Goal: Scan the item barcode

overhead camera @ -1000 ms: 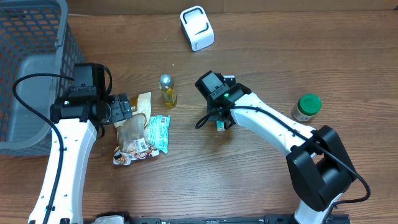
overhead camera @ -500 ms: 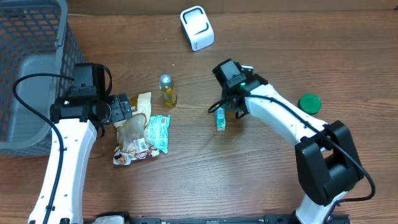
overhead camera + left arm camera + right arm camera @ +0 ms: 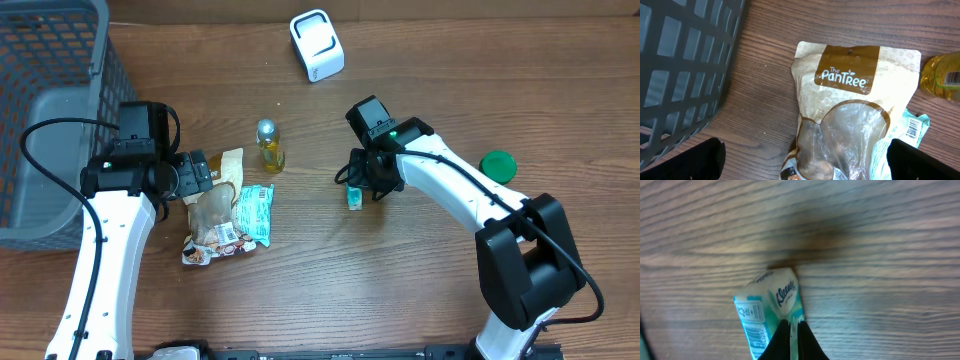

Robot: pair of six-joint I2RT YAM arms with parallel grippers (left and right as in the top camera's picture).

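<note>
A small teal and white tissue pack point(image 3: 771, 307) with a printed barcode label is pinched by its edge between my right gripper's point(image 3: 793, 325) black fingers, which are shut on it. From overhead the pack point(image 3: 354, 198) sits mid-table just under the right gripper point(image 3: 362, 188). The white scanner point(image 3: 317, 45) stands at the back of the table, well apart from the pack. My left gripper point(image 3: 205, 172) is open wide over a brown and cream snack bag point(image 3: 855, 105), its fingers on either side and not touching it.
A grey mesh basket point(image 3: 45, 110) fills the far left. A small oil bottle point(image 3: 268, 146) and a teal packet point(image 3: 255, 212) lie beside the snack bag. A green-lidded jar point(image 3: 497, 164) stands to the right of the right arm.
The right gripper shifted right, came back down onto the tissue pack and closed on its edge. The pack now looks shorter from above. The left arm has not moved.
</note>
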